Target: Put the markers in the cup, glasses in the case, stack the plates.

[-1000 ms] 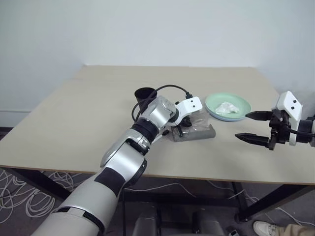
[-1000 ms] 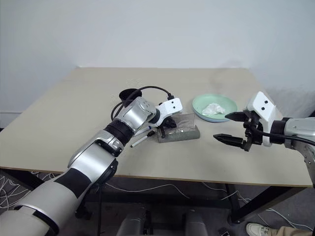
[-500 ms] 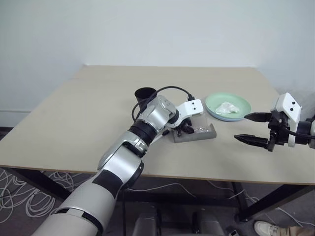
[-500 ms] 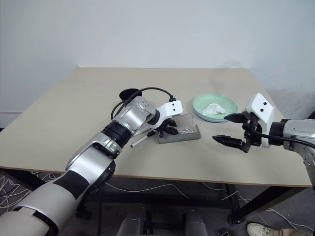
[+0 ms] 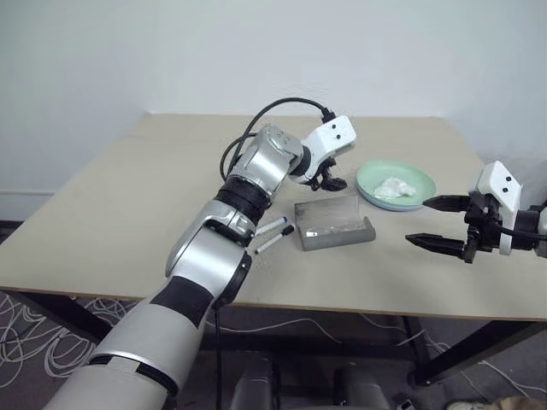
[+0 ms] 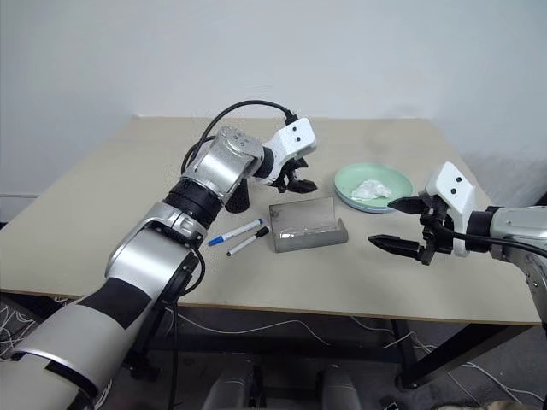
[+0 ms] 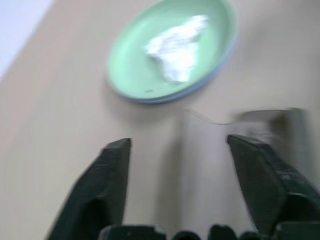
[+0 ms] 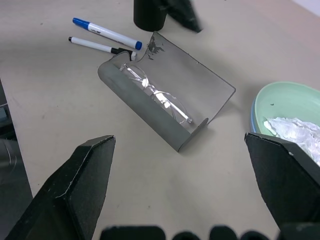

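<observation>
While the right gripper (image 5: 432, 220) hangs wide open and empty off the table's near right side, the left gripper (image 5: 329, 178) is raised above the table, fingers parted with nothing between them.

Near to far from the left gripper:
- Grey rectangular case with hinged lid (image 8: 165, 107): just below and nearer than the left fingers, lid open, clear transparent plastic glasses (image 8: 156, 93) lying inside.
- Two thin white markers, blue cap (image 6: 234, 231) and black cap (image 6: 248, 241): flat on the table beside the case, under the left forearm, close together, roughly parallel.
- Black tapered plastic cup (image 8: 149, 14): upright just past the markers.
- Pale mint green round plate (image 7: 128, 60): beyond the left fingertips, stacked on a blue one, crumpled white tissue (image 7: 176, 46) on top.

Judgement: markers come next. Descend straight over one barrel at mid-length, fingers across it, and pinch one marker alone. Lift clear before swinging, to avoid knocking the cup.
</observation>
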Controlling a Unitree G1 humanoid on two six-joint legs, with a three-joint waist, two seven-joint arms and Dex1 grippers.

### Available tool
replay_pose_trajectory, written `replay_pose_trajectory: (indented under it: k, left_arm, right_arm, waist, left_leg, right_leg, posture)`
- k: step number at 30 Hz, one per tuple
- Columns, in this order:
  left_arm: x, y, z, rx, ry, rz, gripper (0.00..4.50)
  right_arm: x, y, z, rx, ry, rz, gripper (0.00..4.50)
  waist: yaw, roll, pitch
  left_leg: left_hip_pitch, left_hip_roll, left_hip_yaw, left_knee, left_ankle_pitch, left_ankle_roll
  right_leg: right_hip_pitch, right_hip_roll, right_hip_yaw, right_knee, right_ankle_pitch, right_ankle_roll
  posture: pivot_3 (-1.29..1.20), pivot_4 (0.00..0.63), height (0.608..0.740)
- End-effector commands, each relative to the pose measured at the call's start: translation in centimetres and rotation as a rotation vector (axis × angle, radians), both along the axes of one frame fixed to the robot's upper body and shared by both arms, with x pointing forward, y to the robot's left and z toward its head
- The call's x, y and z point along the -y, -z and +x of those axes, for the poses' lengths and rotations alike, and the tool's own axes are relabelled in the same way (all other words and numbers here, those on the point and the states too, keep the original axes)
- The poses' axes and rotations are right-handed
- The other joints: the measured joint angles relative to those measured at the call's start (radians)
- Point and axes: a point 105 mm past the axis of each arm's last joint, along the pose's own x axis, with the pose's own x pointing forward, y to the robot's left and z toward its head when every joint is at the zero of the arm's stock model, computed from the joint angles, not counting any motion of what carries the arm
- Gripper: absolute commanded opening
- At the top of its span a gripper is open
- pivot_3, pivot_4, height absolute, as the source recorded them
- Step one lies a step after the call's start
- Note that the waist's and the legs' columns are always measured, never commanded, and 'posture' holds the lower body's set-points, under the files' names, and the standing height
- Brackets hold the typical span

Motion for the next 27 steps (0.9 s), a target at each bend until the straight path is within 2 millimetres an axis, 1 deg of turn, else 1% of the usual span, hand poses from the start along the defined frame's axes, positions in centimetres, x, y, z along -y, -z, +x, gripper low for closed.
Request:
replay_pose_trajectory:
  k: [1,2,5,6,8,12,17,19,23,27]
  left_arm:
    - [-0.7,0.2,1.0,0.052,-0.064,-0.009,1.67]
    - [-1.0,0.8,1.3,0.064,-0.092,0.003,1.38]
    - [-1.5,2.2,1.6,0.088,-0.126,0.022,0.28]
    - [-1.7,2.8,1.7,0.1,-0.132,0.035,0.04]
    - [-1.9,3.7,1.7,0.111,-0.141,0.051,0.04]
    - [-2.0,4.8,1.5,0.101,-0.134,0.076,0.04]
    - [-1.8,5.8,0.6,0.052,-0.051,0.123,0.04]
    - [-1.7,5.8,0.2,0.02,-0.015,0.128,0.04]
    - [-1.4,5.4,-1.3,-0.064,0.128,0.167,0.04]
    - [-1.4,4.6,-2.7,-0.082,0.207,0.181,0.04]
  right_arm:
    - [-0.4,-1.1,0.2,0.052,-0.017,0.008,4.5]
    - [-0.4,-1.1,0.2,0.052,-0.018,0.008,4.5]
    - [-0.5,-1.2,0.2,0.052,-0.02,0.01,4.5]
    - [-0.5,-1.1,0.1,0.052,-0.02,0.01,4.5]
    - [-0.6,-1.1,0.1,0.05,-0.021,0.011,4.5]
    - [-0.7,-1.0,0.0,0.048,-0.022,0.014,4.5]
    - [-0.8,-1.0,0.0,0.049,-0.021,0.018,4.5]
    - [-0.8,-1.0,0.0,0.049,-0.021,0.018,4.5]
    - [-0.8,-0.9,0.1,0.049,-0.02,0.02,4.5]
    - [-0.9,-0.9,0.2,0.049,-0.024,0.022,4.5]
  waist:
    - [0.0,0.0,0.0]
    - [0.0,0.0,0.0]
    - [0.0,0.0,0.0]
    - [0.001,0.0,0.0]
    - [0.001,0.0,0.0]
    - [0.001,0.0,0.0]
    - [0.001,0.001,-0.001]
    - [0.001,0.001,-0.001]
    - [0.0,0.001,-0.001]
    - [-0.001,0.002,-0.001]
  left_leg:
    - [0.0,0.0,0.0,0.0,0.0,0.0]
    - [0.0,0.0,0.0,0.0,0.0,0.0]
    - [-0.001,0.0,0.0,0.0,0.0,0.0]
    - [-0.001,0.0,0.0,0.0,0.0,-0.001]
    - [-0.001,0.0,0.0,0.0,0.0,-0.001]
    - [-0.001,0.0,0.0,0.0,0.001,-0.001]
    - [-0.001,-0.001,0.0,0.0,0.0,-0.001]
    - [0.0,-0.001,0.0,0.0,0.001,-0.002]
    - [0.0,0.0,-0.001,0.0,0.002,-0.003]
    - [0.0,0.0,-0.001,0.0,0.002,-0.003]
  right_leg:
    - [0.0,0.0,0.0,0.0,0.0,0.0]
    - [0.0,0.0,0.0,0.0,0.0,0.0]
    - [0.0,0.0,0.0,0.0,0.0,0.0]
    - [0.0,0.0,0.0,0.0,0.0,0.0]
    - [0.0,-0.001,0.0,0.0,0.0,0.0]
    - [0.0,-0.001,0.0,0.0,0.0,0.0]
    - [0.001,-0.001,-0.001,0.0,0.0,0.0]
    - [0.001,-0.001,-0.001,0.0,0.0,0.0]
    - [0.002,-0.001,-0.002,0.0,0.0,0.0]
    - [0.002,-0.001,-0.001,0.0,0.0,0.0]
  posture:
    - [0.0,0.0,0.615]
    - [0.0,0.0,0.615]
    - [0.0,0.0,0.615]
    - [0.0,0.0,0.615]
    - [0.0,0.0,0.615]
    - [0.0,0.0,0.615]
    - [0.0,0.0,0.615]
    - [0.0,0.0,0.615]
    - [0.0,0.0,0.615]
    - [0.0,0.0,0.615]
